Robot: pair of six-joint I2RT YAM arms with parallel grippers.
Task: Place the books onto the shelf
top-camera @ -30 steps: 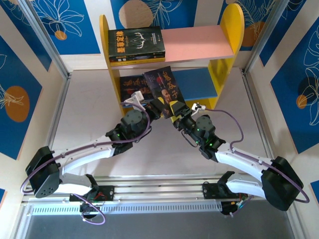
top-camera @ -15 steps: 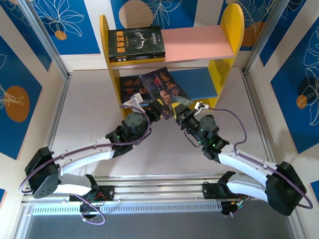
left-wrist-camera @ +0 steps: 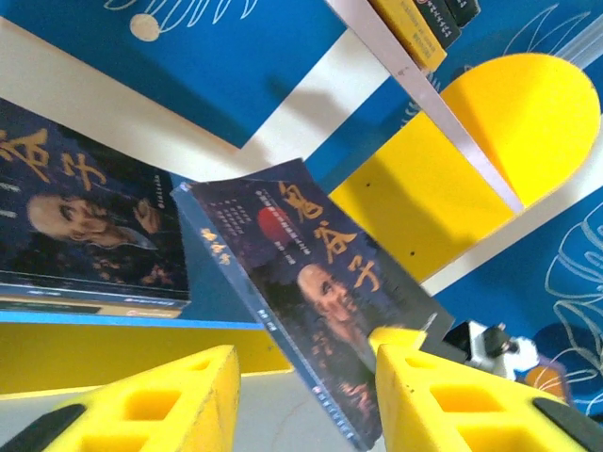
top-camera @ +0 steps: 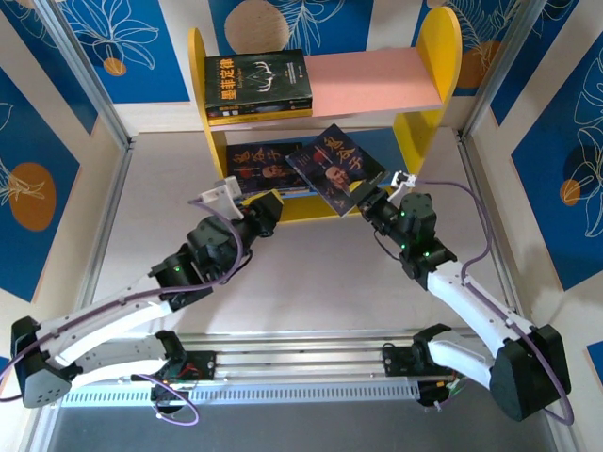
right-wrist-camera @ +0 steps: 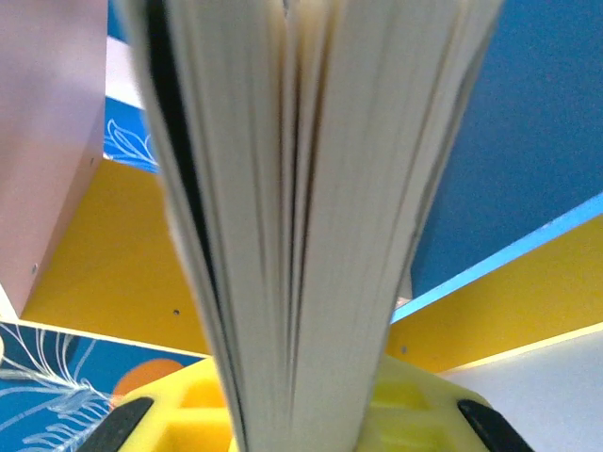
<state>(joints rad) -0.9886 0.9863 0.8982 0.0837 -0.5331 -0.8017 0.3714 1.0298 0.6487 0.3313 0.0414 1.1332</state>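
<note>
Left hand point(top-camera: 268, 208) just let go and backed off, fingers spread, so the right hand point(top-camera: 374, 200) alone clamps the dark paperback point(top-camera: 335, 168) near the blue board point(top-camera: 382, 155) of the shelf point(top-camera: 436, 56), looks ready to slot in.

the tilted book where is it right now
In the top view the tilted book hangs right of centre before the blue board, beside the stacked books, held between the fingers of the right gripper.

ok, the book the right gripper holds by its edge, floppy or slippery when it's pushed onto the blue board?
Probably a bit floppy: the book is a thin paperback clamped at one edge by the right gripper, and its pages fan apart in the right wrist view. It could pivot in the grip if a corner catches the blue board.
</note>
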